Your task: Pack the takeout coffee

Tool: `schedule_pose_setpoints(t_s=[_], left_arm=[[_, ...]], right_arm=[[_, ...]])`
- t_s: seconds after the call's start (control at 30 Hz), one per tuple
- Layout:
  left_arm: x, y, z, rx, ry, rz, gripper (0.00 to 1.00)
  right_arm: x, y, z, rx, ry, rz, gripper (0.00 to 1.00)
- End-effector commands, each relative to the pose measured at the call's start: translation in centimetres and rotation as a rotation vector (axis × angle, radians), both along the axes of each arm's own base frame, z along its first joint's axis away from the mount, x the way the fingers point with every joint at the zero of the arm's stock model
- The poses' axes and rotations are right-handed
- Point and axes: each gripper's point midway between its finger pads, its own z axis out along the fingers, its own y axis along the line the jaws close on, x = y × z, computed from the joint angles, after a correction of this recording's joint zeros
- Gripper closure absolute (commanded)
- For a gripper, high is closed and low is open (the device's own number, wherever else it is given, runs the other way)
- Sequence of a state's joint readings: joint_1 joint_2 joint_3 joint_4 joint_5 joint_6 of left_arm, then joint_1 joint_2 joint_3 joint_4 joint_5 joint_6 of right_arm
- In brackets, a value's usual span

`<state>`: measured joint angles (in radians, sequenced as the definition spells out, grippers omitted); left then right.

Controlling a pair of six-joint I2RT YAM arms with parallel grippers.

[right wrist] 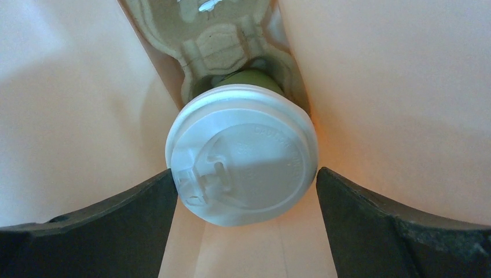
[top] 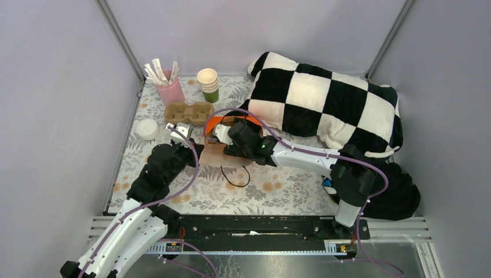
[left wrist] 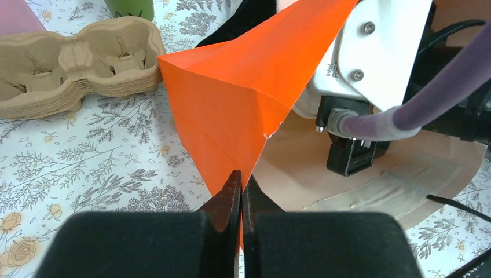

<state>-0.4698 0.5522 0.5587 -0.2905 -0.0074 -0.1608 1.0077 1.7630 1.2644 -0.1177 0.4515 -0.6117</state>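
The takeout coffee [right wrist: 243, 153], a green cup under a white lid, stands in a cardboard carrier [right wrist: 214, 40] at the bottom of an orange paper bag [left wrist: 231, 98]. My right gripper [right wrist: 246, 172] reaches down into the bag and is open, one finger on each side of the lid. The left finger is at the lid's rim and the right one stands a little apart. My left gripper [left wrist: 241, 180] is shut on the bag's orange edge. From above, the bag [top: 215, 120] lies mid-table with the right wrist in its mouth.
A stack of cardboard carriers [top: 189, 112] lies behind the bag, with stacked lidless cups [top: 208, 84] and a pink holder of sticks [top: 169, 87] further back. A loose white lid [top: 147, 129] sits at the left. A checkered pillow [top: 324, 104] fills the right.
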Motion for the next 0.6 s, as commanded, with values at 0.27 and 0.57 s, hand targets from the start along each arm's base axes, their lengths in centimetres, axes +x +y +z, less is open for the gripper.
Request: schedule_pose_setpoints(t_s=[0.27,0.57], left_arm=[[0.5,0.3,1.6,-0.036,0.052,0.061,1.00],[0.9,0.1,1.9,-0.048,0.152,0.102,1.00]], right_arm=[[-0.1,-1.7,1.3,0.042,0.087,-0.064,0.00],[-1.4,-1.7,2.9,0.062,0.142,-0.049,0.00]])
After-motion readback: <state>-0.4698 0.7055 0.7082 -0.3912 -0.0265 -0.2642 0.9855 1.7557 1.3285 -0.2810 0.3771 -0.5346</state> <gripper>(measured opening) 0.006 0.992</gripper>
